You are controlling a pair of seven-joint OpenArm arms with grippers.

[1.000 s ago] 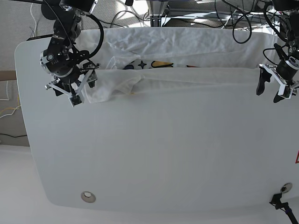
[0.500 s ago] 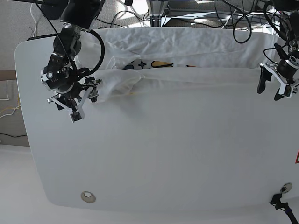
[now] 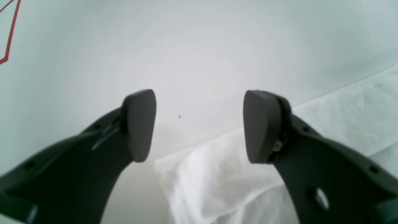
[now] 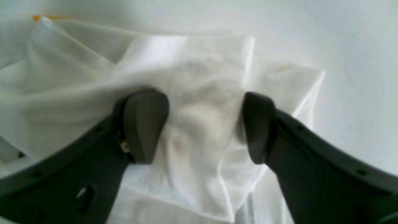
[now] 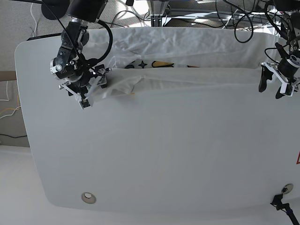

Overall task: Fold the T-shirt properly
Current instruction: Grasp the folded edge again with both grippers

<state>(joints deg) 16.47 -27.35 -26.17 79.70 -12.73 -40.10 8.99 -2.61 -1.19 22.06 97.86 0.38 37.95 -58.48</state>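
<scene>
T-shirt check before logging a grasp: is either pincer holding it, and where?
Neither. Left pincer and right pincer are open above the T-shirt.

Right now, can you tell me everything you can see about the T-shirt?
The T-shirt is white, thin, crinkly cloth lying across the far side of the white table. One layer is folded over it, making a long straight edge. Peeking out above that edge are bits of the print: a dark star and a yellow shape. At one end a bunched corner sits between the right gripper's open jaws. The left gripper is open beside the other end.
</scene>
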